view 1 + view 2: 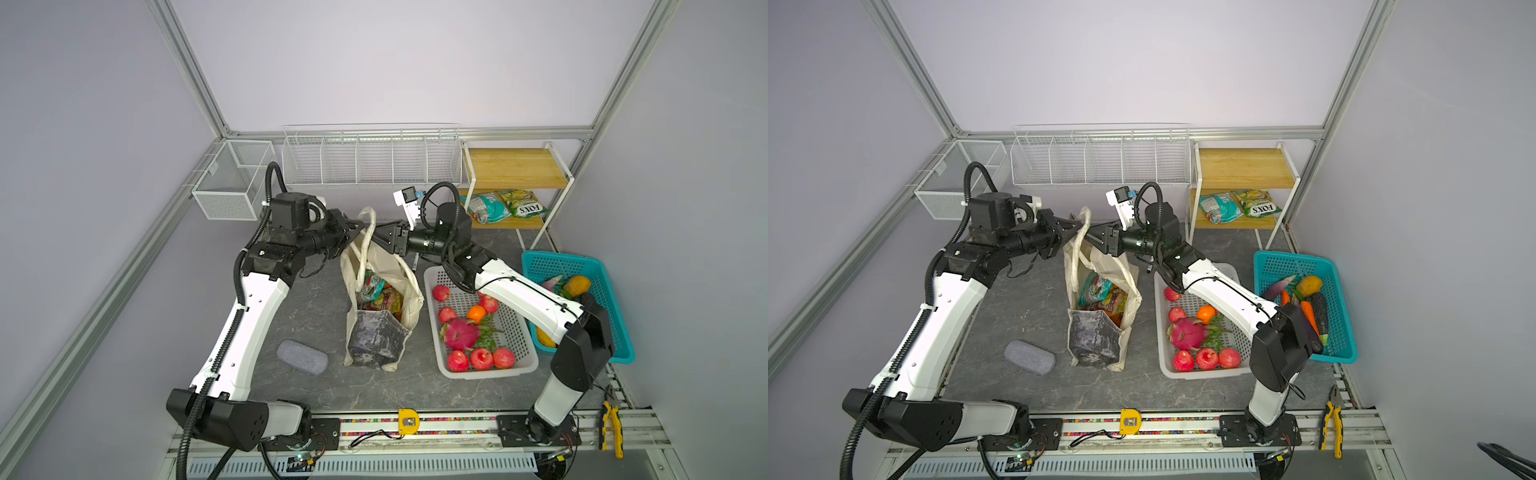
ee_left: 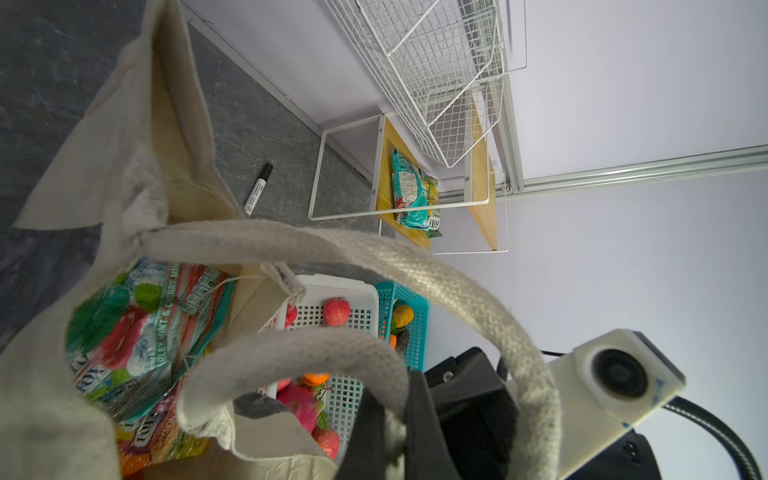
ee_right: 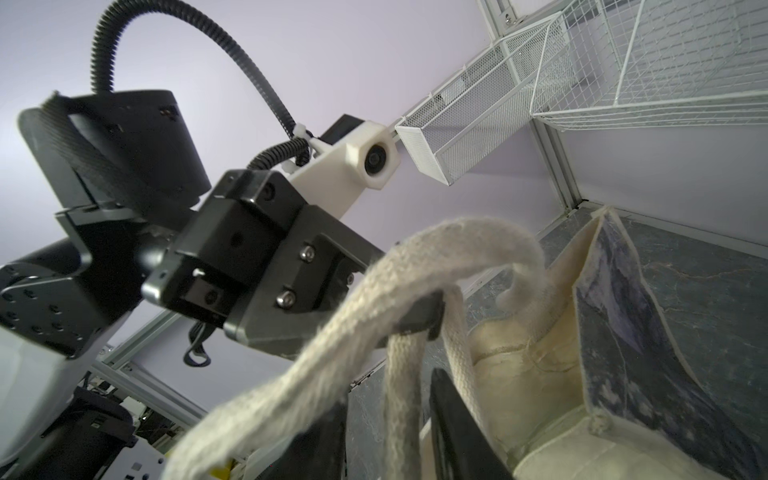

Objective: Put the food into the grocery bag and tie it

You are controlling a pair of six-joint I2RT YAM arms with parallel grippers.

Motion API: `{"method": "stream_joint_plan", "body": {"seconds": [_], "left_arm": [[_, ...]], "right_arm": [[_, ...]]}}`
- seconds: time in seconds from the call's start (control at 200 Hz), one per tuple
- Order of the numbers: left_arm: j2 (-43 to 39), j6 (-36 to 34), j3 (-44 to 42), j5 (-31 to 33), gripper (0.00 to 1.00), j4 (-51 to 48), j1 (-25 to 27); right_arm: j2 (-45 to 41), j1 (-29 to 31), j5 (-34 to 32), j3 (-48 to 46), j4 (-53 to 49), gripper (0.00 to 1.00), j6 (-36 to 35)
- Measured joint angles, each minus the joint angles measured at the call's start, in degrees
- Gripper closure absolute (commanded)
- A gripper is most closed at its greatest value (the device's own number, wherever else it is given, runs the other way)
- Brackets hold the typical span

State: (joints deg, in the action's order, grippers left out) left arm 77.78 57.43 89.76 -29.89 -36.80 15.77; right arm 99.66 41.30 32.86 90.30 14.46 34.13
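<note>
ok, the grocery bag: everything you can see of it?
Cream canvas grocery bag stands upright and open on the grey table, with its dark grey marbled panel facing front. Snack packets show inside. Two woven loop handles are raised at the back. The left claw is shut on one, and a strap runs between the jaws of the open right claw.

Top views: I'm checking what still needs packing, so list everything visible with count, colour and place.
grocery bag: one, cream with grey panel, centre
snack packets: several, multicoloured, inside bag; two more, teal and yellow-green, lower shelf
white basket: one, right of bag
red fruits: several, white basket
orange: one, same basket
dragon fruit: one, pink, same basket
teal basket: one, far right, holding vegetables
case: one, grey, left of bag
marker: one, black, between bag and shelf
wire baskets: two, white, back wall
left pincer: shut on bag handle
right pincer: open around bag handle
</note>
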Motion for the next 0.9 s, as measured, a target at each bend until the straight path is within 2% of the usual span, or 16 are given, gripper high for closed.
{"method": "stream_joint_plan", "body": {"seconds": [0.13, 0.54, 0.655, 0.9], "left_arm": [[-0.1, -1.0, 0.0, -0.2, 1.00, -1.7, 0.1], [2.2, -0.7, 2.0, -2.1, 1.00, 0.7, 1.2], [3.5, 0.2, 3.1, -3.7, 1.00, 2.5, 1.2], [4.9, 2.0, 3.3, -6.7, 1.00, 4.8, 1.4]], "right_arm": [[-1.8, 0.0, -0.2, 0.0, -1.4, 0.47, -1.7], [-7.9, -0.8, -2.1, -1.9, -9.2, 0.41, -7.5], [-10.4, -2.3, -2.9, -3.4, -11.7, 0.39, -9.2], [-14.8, -7.8, -4.0, -6.3, -15.4, 0.40, -12.4]]}}
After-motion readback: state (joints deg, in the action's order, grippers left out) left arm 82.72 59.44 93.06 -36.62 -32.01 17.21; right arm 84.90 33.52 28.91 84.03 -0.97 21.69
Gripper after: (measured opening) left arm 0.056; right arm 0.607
